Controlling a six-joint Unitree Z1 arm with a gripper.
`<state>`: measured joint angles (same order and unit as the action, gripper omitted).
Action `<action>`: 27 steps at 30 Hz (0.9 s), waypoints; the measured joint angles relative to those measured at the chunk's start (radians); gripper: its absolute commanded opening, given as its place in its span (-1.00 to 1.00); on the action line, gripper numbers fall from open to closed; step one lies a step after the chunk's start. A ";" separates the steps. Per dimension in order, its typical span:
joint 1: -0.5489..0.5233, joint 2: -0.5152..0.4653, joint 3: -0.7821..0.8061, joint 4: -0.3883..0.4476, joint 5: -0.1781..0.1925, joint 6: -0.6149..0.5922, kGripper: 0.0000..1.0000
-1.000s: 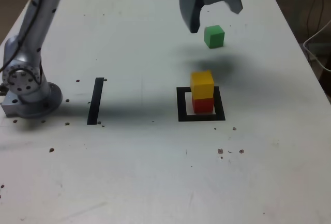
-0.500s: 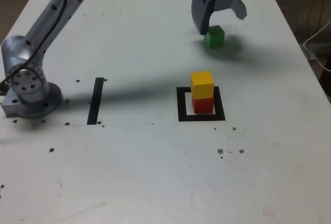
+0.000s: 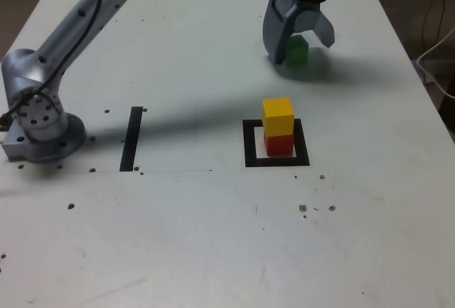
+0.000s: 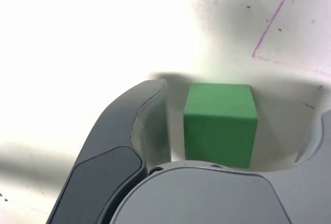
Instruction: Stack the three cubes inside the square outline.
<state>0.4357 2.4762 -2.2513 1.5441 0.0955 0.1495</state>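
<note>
— Please, where is the green cube (image 4: pixel 221 131) in relation to the claw (image 3: pixel 303 50)?
— In the wrist view it lies between the two fingers (image 4: pixel 155 131). I see a gap on each side of it, so the claw is open and does not grip anything.
— And in the exterior view?
— There the green cube is on the table (image 3: pixel 178 237), beyond the square outline (image 3: pixel 250 144) and well apart from it. One finger covers a part of its left side.
— Where are the other two cubes?
— The yellow cube (image 3: pixel 278 117) sits on the red cube (image 3: pixel 279 145), and the red one is inside the outline.
— What is difficult to see?
— In the wrist view, the grey body of the claw hides a part of the green cube, and one finger is cut by the picture's edge. The exterior view cuts off the upper part of the arm (image 3: pixel 89 27). Whether the fingertips touch the table, I cannot tell.
</note>
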 measured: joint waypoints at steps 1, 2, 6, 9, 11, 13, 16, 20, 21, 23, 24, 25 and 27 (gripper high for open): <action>0.001 0.000 0.001 0.000 0.000 0.003 0.95; 0.001 0.000 0.004 0.000 0.002 0.005 0.96; 0.004 -0.003 0.025 0.000 0.011 0.012 0.78; 0.004 -0.008 0.029 -0.003 0.019 0.012 0.46; 0.004 -0.011 0.029 -0.009 0.028 0.010 0.27; 0.004 -0.011 0.028 -0.022 0.035 0.007 0.11; 0.004 -0.011 0.026 -0.051 0.036 0.007 -0.07; 0.004 -0.011 0.021 -0.074 0.030 0.007 -0.31; 0.004 -0.011 0.018 -0.074 0.028 0.007 -0.35; 0.004 -0.011 0.014 -0.074 0.024 0.007 -0.40; 0.004 -0.011 0.013 -0.074 0.022 0.007 -0.43; 0.004 -0.011 0.013 -0.074 0.020 0.007 -0.46; 0.004 -0.011 0.012 -0.074 0.020 0.007 -0.56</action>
<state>0.4401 2.4653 -2.2394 1.4696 0.1152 0.1562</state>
